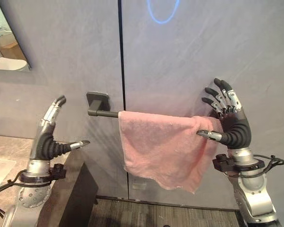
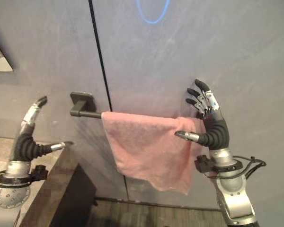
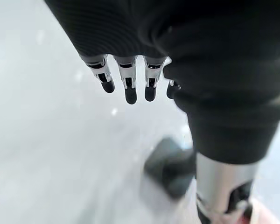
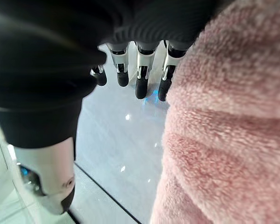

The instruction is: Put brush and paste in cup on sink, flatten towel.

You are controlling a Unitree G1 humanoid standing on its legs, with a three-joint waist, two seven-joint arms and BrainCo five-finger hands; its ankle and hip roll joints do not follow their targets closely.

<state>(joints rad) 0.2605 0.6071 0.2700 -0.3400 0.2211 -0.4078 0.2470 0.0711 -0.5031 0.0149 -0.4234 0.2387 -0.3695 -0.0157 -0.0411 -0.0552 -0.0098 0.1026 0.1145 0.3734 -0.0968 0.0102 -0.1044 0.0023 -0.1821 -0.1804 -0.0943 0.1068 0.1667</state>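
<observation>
Pink terry towel (image 1: 165,149) hangs bunched over the wall bar (image 1: 104,113) — soft, light, floppy. Both our hands, left hand (image 1: 49,137) and right hand (image 1: 229,118), have fingers spread, holding nothing. We'd pinch its 2 hanging edges.

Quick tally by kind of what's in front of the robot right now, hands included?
Pink towel: 1
Dark towel bar: 1
Mirror: 1
Counter: 1
Robot hands: 2, left hand and right hand, both open
Total: 6
</observation>
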